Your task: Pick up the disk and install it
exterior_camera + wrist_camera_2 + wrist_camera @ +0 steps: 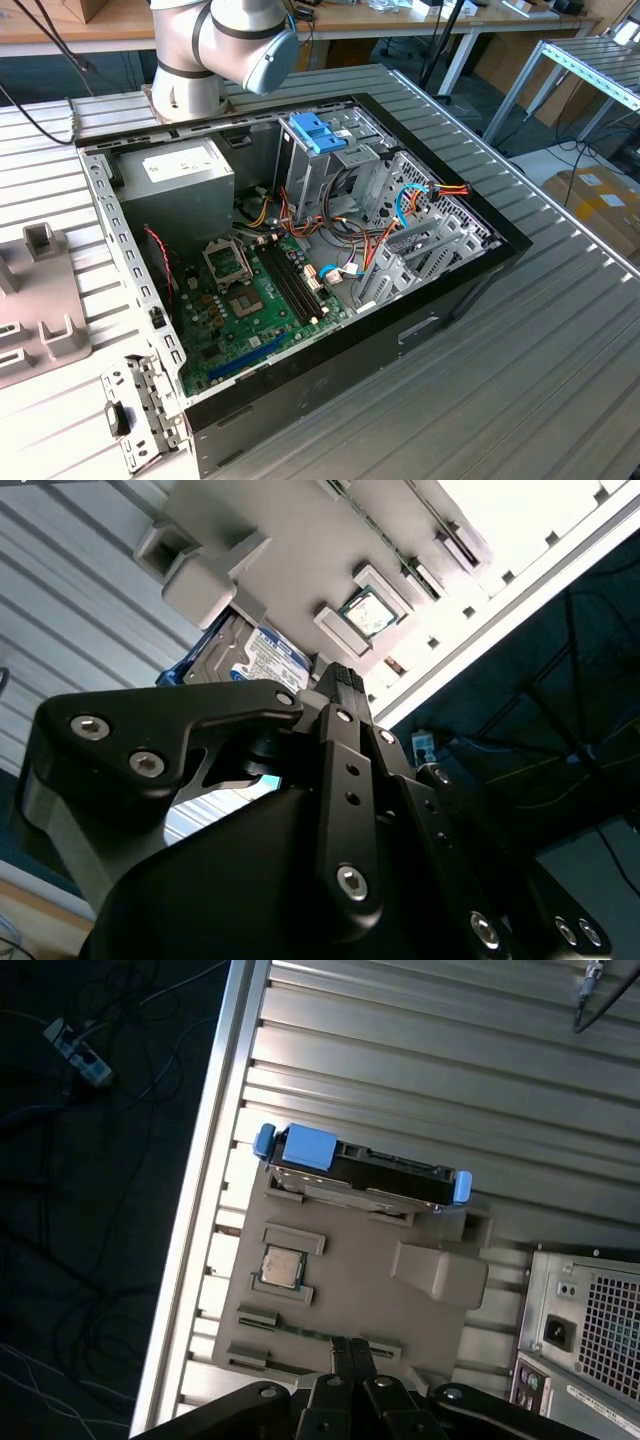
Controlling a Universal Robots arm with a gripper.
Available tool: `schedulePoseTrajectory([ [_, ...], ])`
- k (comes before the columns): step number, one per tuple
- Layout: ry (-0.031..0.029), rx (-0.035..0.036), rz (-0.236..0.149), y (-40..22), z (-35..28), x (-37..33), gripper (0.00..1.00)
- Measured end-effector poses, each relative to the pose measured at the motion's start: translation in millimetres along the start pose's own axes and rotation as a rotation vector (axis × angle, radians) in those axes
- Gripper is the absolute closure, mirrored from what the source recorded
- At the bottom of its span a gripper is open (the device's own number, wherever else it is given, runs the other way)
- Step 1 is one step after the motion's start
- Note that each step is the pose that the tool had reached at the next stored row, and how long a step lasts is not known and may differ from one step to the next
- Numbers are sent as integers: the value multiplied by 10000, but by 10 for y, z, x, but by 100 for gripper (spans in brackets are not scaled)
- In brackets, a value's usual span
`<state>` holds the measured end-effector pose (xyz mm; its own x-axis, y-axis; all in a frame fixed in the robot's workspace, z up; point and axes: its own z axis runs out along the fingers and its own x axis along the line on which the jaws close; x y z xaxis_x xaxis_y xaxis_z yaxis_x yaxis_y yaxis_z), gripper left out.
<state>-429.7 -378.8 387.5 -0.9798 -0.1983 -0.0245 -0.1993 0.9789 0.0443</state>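
**Closed gripper, one disk at the tray**

The gripper's fingers are pressed together and hold nothing. One disk sits along one edge of the tray, well apart from the gripper. One small chip lies on the tray. The tray rests near the bench edge. One open computer case stands mid-bench.
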Motion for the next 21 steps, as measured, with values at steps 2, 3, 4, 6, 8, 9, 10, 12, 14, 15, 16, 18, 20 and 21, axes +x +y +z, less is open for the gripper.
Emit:
schedulePoseTrajectory([
  [2,4,-2,-74,0,0,0,89],
  [3,6,-3,-126,0,0,0,89],
  [4,7,-4,-167,0,0,0,89],
  [6,11,-6,-245,0,0,0,89],
  [8,15,-8,-344,0,0,0,89],
  [9,17,-9,-390,0,0,0,89],
  [10,19,-10,-426,0,0,0,89],
  [12,23,-12,-507,0,0,0,89],
  [14,27,-15,-606,0,0,0,89],
  [15,29,-16,-642,0,0,0,89],
  [16,32,-18,-712,0,0,0,89],
  [18,35,-19,-788,0,0,0,89],
  [20,70,-39,-1573,0,0,0,89],
  [21,90,-49,-2025,0,0,0,89],
])
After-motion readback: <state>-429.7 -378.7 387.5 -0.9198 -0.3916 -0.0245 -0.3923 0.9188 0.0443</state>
